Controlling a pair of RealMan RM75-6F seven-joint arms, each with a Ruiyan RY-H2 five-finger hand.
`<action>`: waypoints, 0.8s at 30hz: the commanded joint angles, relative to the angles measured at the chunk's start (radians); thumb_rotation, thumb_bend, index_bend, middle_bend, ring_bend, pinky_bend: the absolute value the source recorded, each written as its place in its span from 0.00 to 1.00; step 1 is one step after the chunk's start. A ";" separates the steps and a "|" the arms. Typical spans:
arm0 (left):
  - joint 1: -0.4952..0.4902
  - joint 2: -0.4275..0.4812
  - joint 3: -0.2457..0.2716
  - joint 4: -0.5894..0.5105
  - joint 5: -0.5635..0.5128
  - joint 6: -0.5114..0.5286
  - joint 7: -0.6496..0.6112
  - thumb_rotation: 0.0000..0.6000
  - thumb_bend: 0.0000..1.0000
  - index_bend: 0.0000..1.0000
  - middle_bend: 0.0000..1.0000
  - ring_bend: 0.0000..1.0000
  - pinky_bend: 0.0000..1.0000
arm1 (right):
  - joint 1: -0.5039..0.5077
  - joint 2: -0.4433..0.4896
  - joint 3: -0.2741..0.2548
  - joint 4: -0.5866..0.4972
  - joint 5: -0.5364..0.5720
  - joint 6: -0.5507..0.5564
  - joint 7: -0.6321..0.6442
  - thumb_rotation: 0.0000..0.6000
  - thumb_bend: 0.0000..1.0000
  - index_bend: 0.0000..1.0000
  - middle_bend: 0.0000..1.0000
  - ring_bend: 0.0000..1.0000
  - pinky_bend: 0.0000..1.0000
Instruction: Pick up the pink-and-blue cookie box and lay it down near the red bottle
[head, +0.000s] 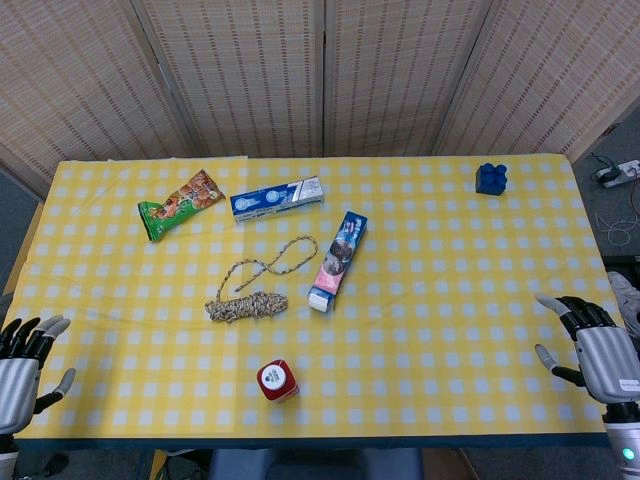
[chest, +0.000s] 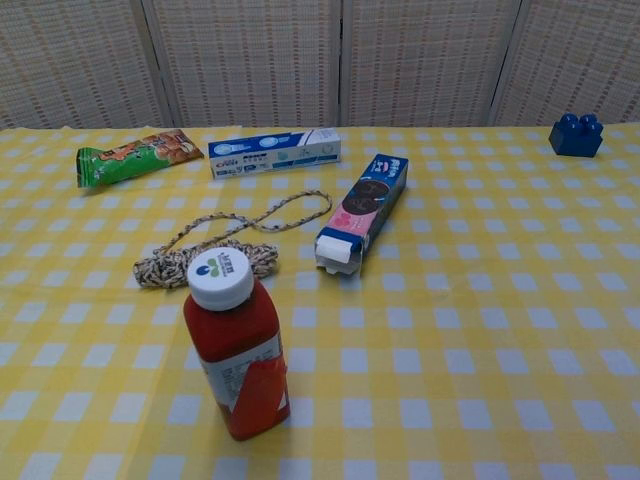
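Observation:
The pink-and-blue cookie box (head: 338, 260) (chest: 363, 211) lies flat near the middle of the yellow checked table, its white end flap toward me. The red bottle (head: 277, 380) (chest: 236, 345) with a white cap stands upright near the table's front edge, to the front left of the box. My left hand (head: 22, 368) hangs open at the front left corner, far from both. My right hand (head: 594, 352) stays open at the front right edge, fingers spread. Neither hand shows in the chest view.
A coiled rope (head: 253, 290) (chest: 220, 250) lies left of the box, behind the bottle. A blue-white toothpaste box (head: 276, 199) (chest: 275, 153) and a green-orange snack bag (head: 180, 203) (chest: 128, 157) lie farther back. A blue toy brick (head: 490, 178) (chest: 575, 134) sits back right.

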 joint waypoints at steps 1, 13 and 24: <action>0.000 -0.001 0.001 0.001 0.006 0.002 -0.001 1.00 0.33 0.22 0.19 0.12 0.05 | 0.000 0.000 0.000 -0.001 -0.001 0.001 -0.001 1.00 0.27 0.21 0.27 0.18 0.21; 0.004 -0.003 0.002 0.007 0.004 0.008 -0.008 1.00 0.33 0.22 0.19 0.12 0.05 | 0.014 -0.001 0.004 -0.008 -0.010 -0.008 -0.001 1.00 0.27 0.21 0.27 0.18 0.21; 0.009 -0.007 0.003 0.016 0.003 0.013 -0.020 1.00 0.33 0.22 0.19 0.12 0.05 | 0.165 0.040 0.058 -0.083 -0.024 -0.179 -0.055 1.00 0.31 0.21 0.27 0.18 0.21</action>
